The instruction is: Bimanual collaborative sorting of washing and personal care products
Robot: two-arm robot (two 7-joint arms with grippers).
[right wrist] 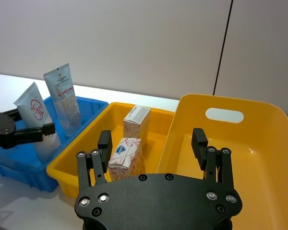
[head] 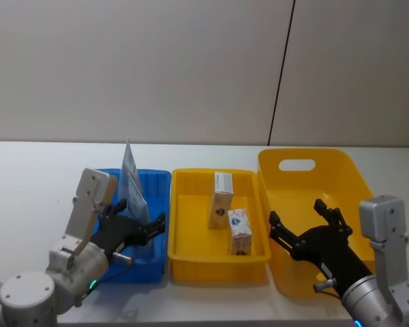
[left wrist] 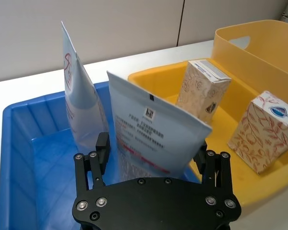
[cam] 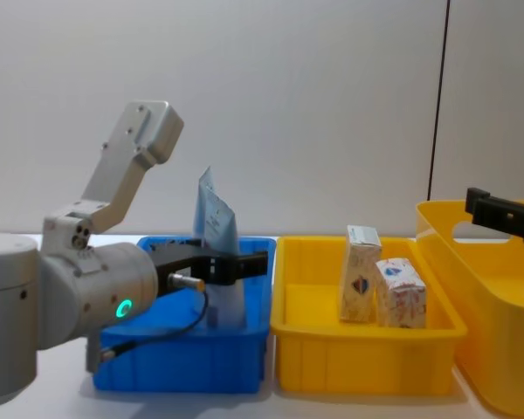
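**Two pouches in the blue bin, two cartons in the yellow tray**

Three bins sit in a row on the white table (head: 34,170). The blue bin (left wrist: 19,143) is on the robot's left. The small yellow tray (head: 218,269) is in the middle. The big yellow tub (head: 341,170) is on the right.

The left gripper (head: 141,212) is over the blue bin, around the near pouch (left wrist: 153,129). I cannot tell if its jaws squeeze this pouch or only sit beside it. The far pouch (left wrist: 79,96) stands just behind, also in the blue bin. Both pouches are pale blue and stand up.

Two cream cartons stand close together in the yellow tray. The tall carton (head: 221,197) is farther back, and the short carton (head: 239,230) is nearer the front.

The right gripper (right wrist: 151,139) hangs over the big yellow tub. Its jaws are wide apart and hold nothing.
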